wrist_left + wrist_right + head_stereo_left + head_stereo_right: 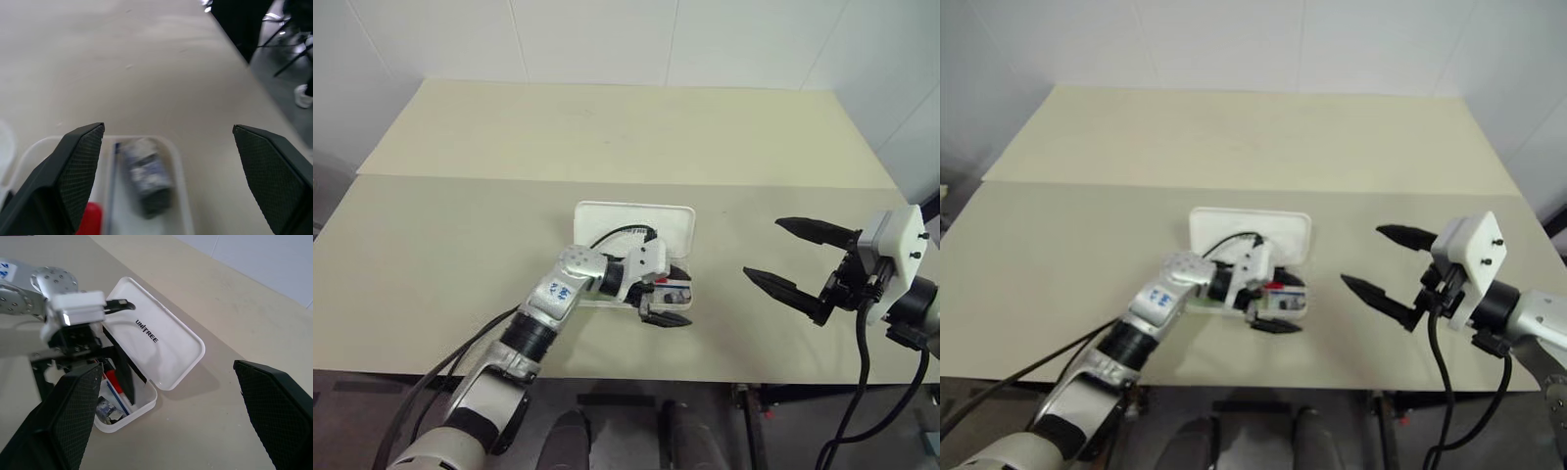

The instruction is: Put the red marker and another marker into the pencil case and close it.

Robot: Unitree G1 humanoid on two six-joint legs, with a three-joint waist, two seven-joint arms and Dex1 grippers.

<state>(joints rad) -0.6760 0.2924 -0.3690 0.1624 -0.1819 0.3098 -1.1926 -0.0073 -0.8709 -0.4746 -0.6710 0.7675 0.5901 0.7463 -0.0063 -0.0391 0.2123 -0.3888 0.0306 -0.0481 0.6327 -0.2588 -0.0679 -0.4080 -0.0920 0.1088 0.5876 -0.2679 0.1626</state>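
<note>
Two grippers stand spread, neither pinching anything. Left gripper (666,302) hovers over the open pencil case (636,220) at table (460,225) centre; right gripper (798,257) hangs at three o'clock, well apart. Right wrist view reveals lid lettering; left wrist view reveals a red marker (90,220) end inside.

Left gripper (168,142): two black textured fingers (73,171) stand wide apart, nothing between them.
Pencil case (182,196): white tray lies open just beyond the fingers, on the table (146,58).
Contents: a blurred grey-and-blue item (145,176), a thin blue stripe (113,186), and a red marker (90,220) end beside one finger.
</note>
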